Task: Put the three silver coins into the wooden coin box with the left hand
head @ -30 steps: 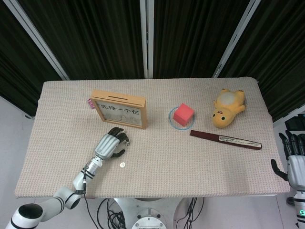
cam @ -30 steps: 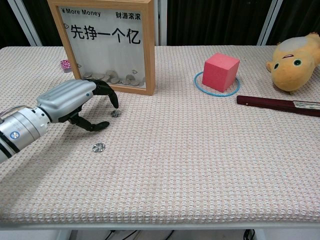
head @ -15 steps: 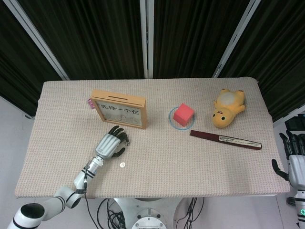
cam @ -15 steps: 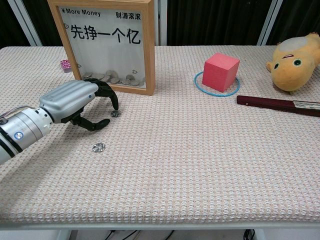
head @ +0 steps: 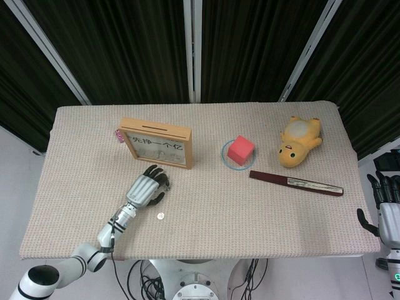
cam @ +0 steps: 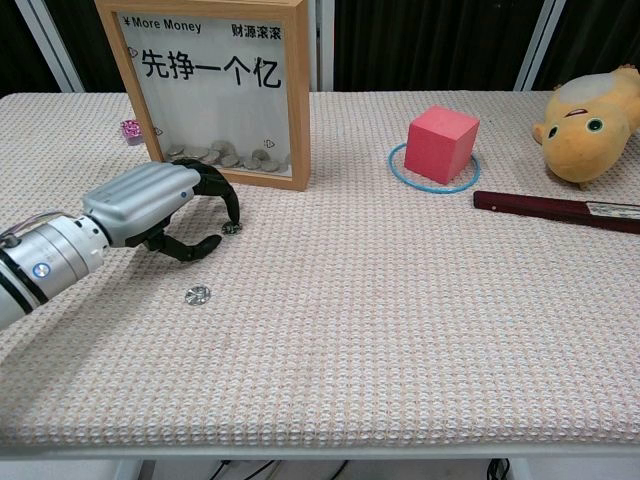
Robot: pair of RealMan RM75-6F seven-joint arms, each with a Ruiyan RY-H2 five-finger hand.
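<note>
The wooden coin box (head: 156, 142) (cam: 215, 87) stands upright at the back left, with several coins lying behind its glass. My left hand (head: 145, 190) (cam: 155, 205) hovers low just in front of it, fingers curled down around a silver coin (cam: 232, 228) on the cloth, a fingertip touching or nearly touching it. A second silver coin (head: 160, 216) (cam: 197, 294) lies nearer the front edge, apart from the hand. A third loose coin is not visible. My right hand (head: 385, 209) hangs beyond the table's right edge, fingers apart, holding nothing.
A red cube (head: 240, 150) (cam: 441, 144) (cam: 433, 176) sits inside a blue ring. A yellow plush toy (head: 299, 140) (cam: 588, 122) lies at the back right, a dark folded fan (head: 295, 183) (cam: 556, 211) in front of it. A small pink object (cam: 130, 130) lies left of the box.
My left hand has crept slightly forward toward the coin by the box, its fingers curling closer around it. Nothing else moved.
</note>
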